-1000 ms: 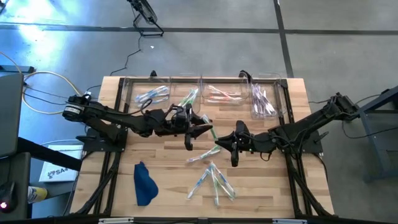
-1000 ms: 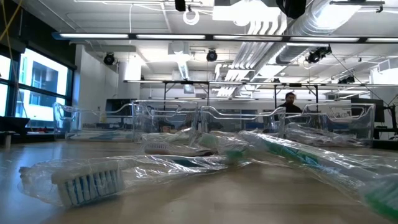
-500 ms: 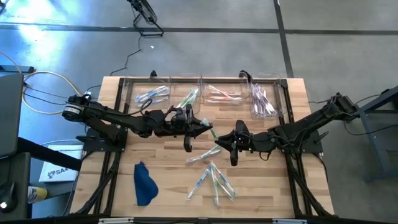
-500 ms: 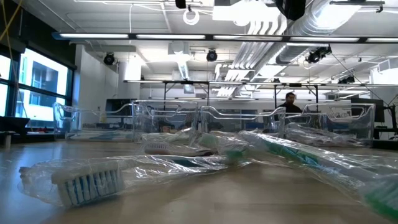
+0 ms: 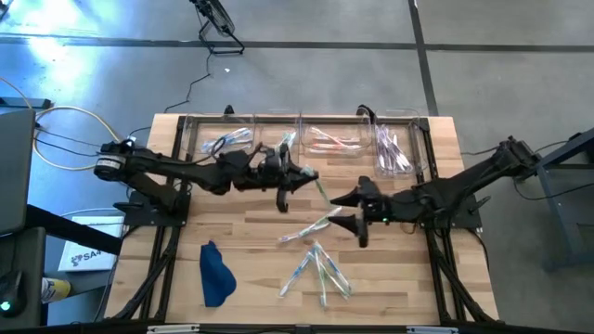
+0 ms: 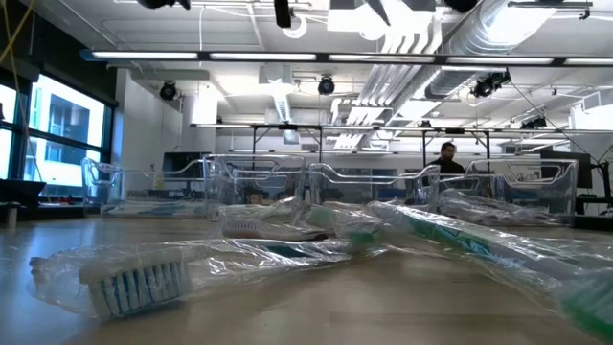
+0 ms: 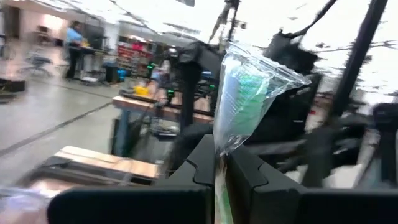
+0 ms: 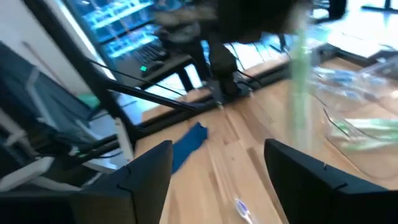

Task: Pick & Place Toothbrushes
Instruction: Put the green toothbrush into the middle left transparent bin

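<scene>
My left gripper (image 5: pixel 309 176) hangs over the table's middle, shut on a green toothbrush (image 5: pixel 321 192) in a clear wrapper, also seen as a green toothbrush (image 7: pixel 242 93) in the left wrist view. My right gripper (image 5: pixel 354 215) stands open just right of it, touching nothing; the same toothbrush (image 8: pixel 301 81) shows blurred beyond its fingers. Several wrapped toothbrushes (image 5: pixel 318 264) lie flat on the wood near the front edge, and one (image 5: pixel 312 227) lies under the grippers. More toothbrushes (image 5: pixel 325 141) lie in the clear bins. My left gripper pinches the wrapped green toothbrush between its two fingers, at a part near one end (image 7: pixel 219 163). The rest of the brush and its wrapper stick out past the fingertips. The toothbrush is lifted clear of the table.
A row of clear bins (image 5: pixel 306 123) lines the table's far edge. A dark blue cloth (image 5: pixel 215 274) lies near the front left corner. Wrapped toothbrushes (image 6: pixel 134 273) fill the low view's foreground. A person (image 6: pixel 446 158) stands far off in the room.
My left gripper has shut on the green toothbrush that my right gripper was holding, then carried it a little toward the far edge. My right gripper has opened wide and let go of the brush.
</scene>
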Controlling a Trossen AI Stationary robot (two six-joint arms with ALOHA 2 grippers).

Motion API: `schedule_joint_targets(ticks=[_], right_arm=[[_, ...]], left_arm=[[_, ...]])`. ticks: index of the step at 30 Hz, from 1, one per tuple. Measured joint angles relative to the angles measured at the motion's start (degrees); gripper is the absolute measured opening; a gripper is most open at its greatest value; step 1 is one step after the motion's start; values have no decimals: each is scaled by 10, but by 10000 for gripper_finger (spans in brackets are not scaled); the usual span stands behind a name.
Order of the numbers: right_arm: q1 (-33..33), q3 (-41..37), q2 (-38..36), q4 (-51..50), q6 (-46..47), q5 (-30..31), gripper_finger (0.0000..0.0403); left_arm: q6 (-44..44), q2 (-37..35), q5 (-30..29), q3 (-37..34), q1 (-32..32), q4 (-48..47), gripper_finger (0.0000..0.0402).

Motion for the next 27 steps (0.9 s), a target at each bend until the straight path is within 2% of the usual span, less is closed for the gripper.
schedule_joint_targets(ticks=[6, 13, 21, 27], right_arm=[[0, 0, -87, -86, -9, 3, 244], [8, 0, -156, -234, 79, -29, 234], [23, 0, -133, -271, 110, -23, 220], [23, 0, -82, -269, 116, -12, 208]], left_arm=[[-2, -13, 16, 0, 33, -30, 7], [5, -66, 7, 0, 59, -149, 7], [0, -123, -49, 0, 129, -308, 7], [-17, -122, -58, 0, 200, -345, 7]])
